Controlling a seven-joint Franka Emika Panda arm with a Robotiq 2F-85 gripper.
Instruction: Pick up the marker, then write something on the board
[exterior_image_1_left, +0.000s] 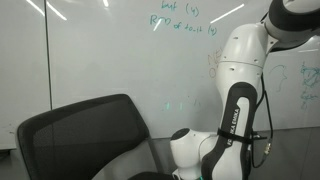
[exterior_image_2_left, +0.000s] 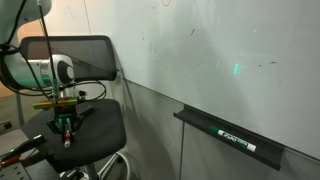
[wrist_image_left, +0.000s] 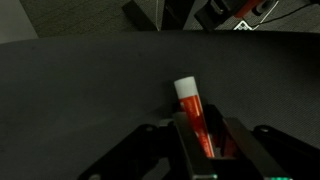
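An orange-red marker (wrist_image_left: 190, 103) with a white cap lies on the black chair seat (wrist_image_left: 80, 90). My gripper (wrist_image_left: 200, 120) reaches down over it, and its two dark fingers (wrist_image_left: 238, 146) are at the marker's sides, closing on it. In an exterior view the gripper (exterior_image_2_left: 66, 128) points down at the seat (exterior_image_2_left: 98, 128), with a bit of red marker (exterior_image_2_left: 68, 137) showing at its tip. The board (exterior_image_1_left: 110, 55) is a large glossy white wall surface with green handwriting, seen behind the arm (exterior_image_1_left: 236, 100) in both exterior views (exterior_image_2_left: 210, 50). The arm view itself hides the gripper.
The black mesh office chair (exterior_image_1_left: 80, 130) stands in front of the board, its backrest (exterior_image_2_left: 85, 55) next to the arm. A dark ledge (exterior_image_2_left: 232, 136) under the board holds a white and green marker. Cables hang along the arm.
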